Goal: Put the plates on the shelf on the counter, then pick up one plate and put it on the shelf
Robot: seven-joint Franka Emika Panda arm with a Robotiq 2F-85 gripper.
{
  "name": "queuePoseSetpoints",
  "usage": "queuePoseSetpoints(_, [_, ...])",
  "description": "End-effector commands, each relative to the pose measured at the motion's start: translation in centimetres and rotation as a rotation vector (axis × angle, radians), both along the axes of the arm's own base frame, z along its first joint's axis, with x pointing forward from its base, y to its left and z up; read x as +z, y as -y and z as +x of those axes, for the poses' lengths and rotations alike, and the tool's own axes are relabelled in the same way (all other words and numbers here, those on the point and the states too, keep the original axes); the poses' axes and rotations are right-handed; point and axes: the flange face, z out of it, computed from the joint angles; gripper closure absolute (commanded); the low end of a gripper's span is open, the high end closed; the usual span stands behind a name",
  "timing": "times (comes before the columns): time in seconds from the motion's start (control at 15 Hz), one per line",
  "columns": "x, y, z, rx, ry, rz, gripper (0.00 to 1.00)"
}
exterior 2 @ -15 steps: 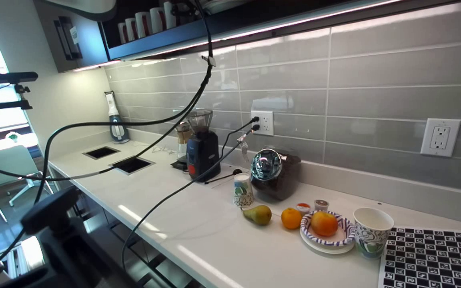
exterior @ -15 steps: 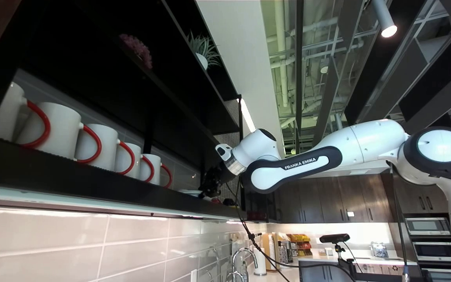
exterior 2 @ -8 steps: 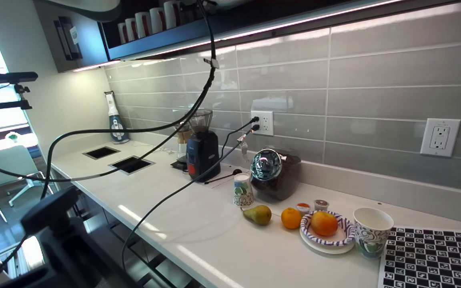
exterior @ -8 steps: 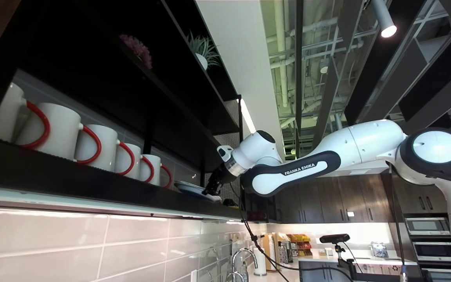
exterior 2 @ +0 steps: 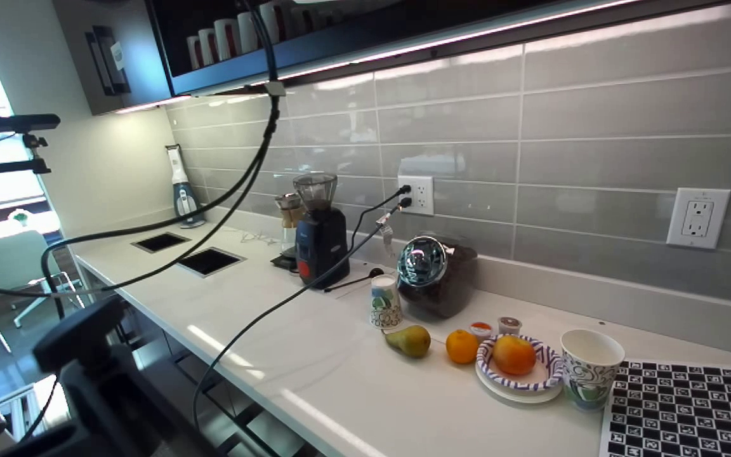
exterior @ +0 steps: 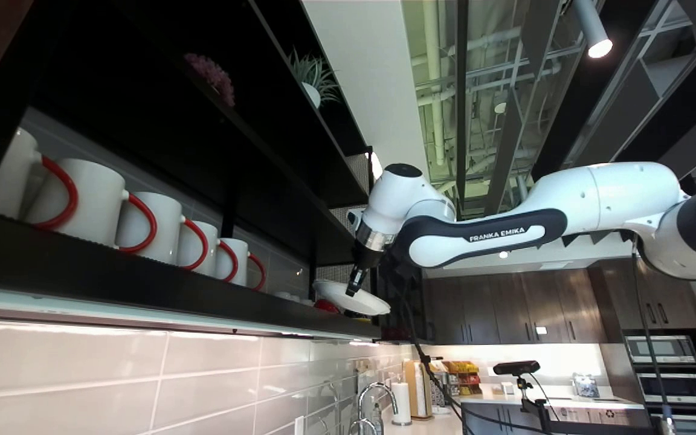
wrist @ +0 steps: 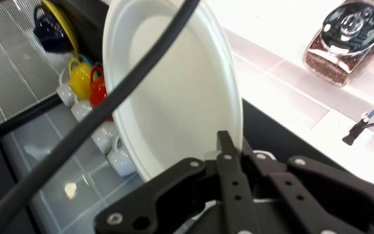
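Note:
A round pale plate hangs tilted from my gripper at the front edge of the black shelf. In the wrist view my gripper is shut on the rim of the plate, with one finger inside the plate and the other outside it. The plate is off the shelf board and fills the middle of the wrist view. The shelf's underside edge also shows in an exterior view; my gripper is out of that view. A pale plate lies on the counter under a patterned bowl.
White mugs with red handles line the shelf. Small coloured cups stand beside the held plate. A dark cable crosses the wrist view. On the counter stand a coffee grinder, fruit and paper cups.
My gripper has lifted the plate from the shelf board and moved it away from the mugs, out towards the shelf's front edge. The plate is more tilted. The cables have swung along.

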Motion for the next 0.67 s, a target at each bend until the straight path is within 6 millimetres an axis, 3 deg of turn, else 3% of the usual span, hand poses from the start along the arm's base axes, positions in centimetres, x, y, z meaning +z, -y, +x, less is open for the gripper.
queuePoseSetpoints(0.0, [-0.7,-1.8,-4.0,-0.187,-0.068,0.062,0.99])
queuePoseSetpoints(0.13, [-1.4,-1.9,-5.8,-0.303,-0.102,0.102,0.99])
queuePoseSetpoints(0.33, [-2.6,-0.4,-7.6,-0.447,-0.112,0.17,0.99])
queuePoseSetpoints(0.47, [-3.8,0.8,-8.0,-0.489,-0.092,0.201,0.99])
queuePoseSetpoints(0.53, [-2.7,0.0,-6.7,-0.453,-0.111,0.159,0.96])
queuePoseSetpoints(0.6, [-3.2,0.6,-6.9,-0.474,-0.109,0.169,0.96])
